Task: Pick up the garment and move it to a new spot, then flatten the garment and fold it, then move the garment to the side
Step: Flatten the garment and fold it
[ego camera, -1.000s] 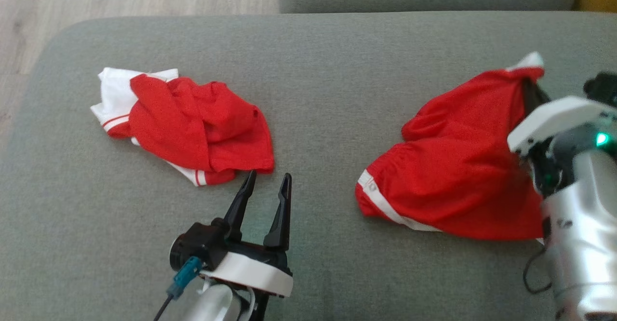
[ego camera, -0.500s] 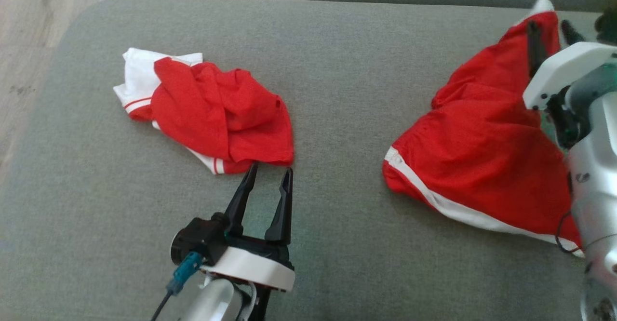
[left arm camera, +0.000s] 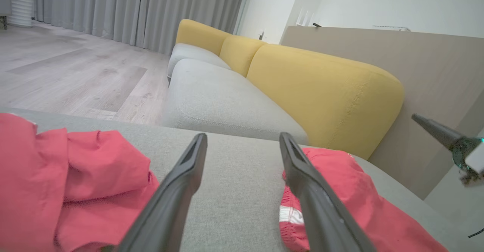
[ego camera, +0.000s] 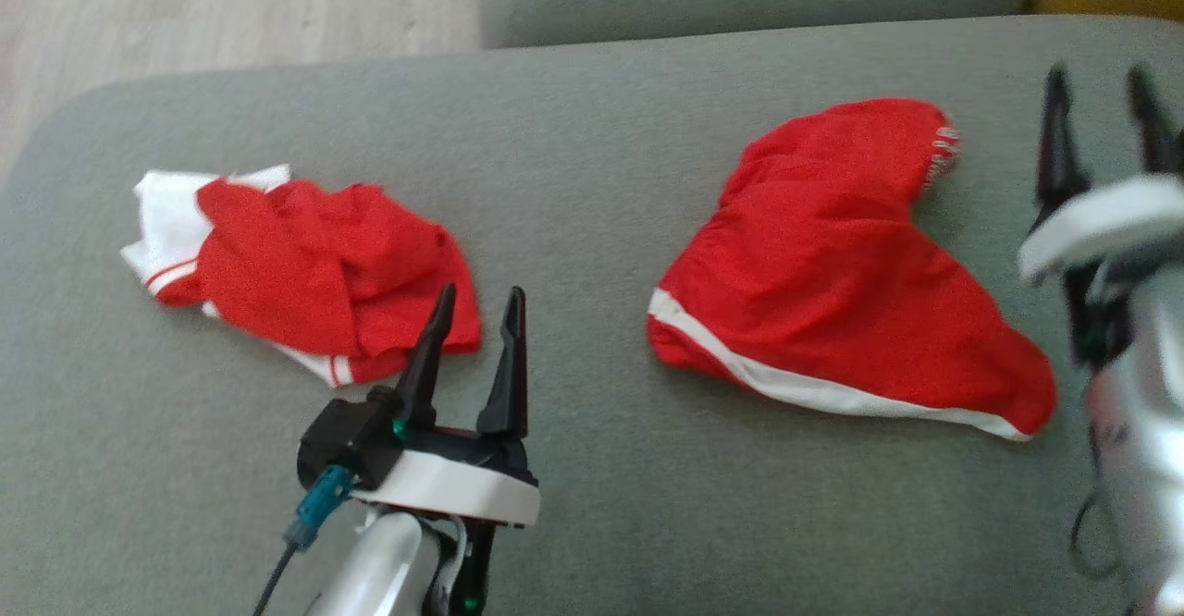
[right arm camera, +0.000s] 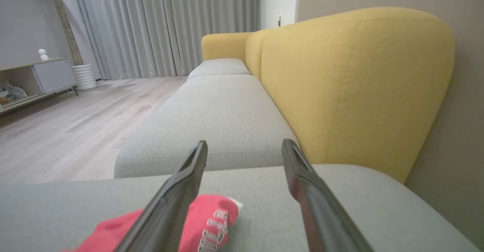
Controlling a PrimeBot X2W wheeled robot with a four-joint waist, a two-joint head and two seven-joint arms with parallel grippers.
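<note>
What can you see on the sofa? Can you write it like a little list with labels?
surface: grey sofa cushion
right side: striped red garment, lying loose, not held
left side: crumpled red-and-white garment
left jaws: open, near the crumpled garment's front edge
right jaws: open, empty, apart from the striped garment, on its right
background: yellow backrest, wooden floor

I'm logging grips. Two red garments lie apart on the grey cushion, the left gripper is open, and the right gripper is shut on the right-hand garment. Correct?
Not quite: the right gripper is open and empty. The head view shows its fingers spread, clear of the right-hand garment lying on the grey cushion. The left gripper is open, and the left-hand garment lies apart.
</note>
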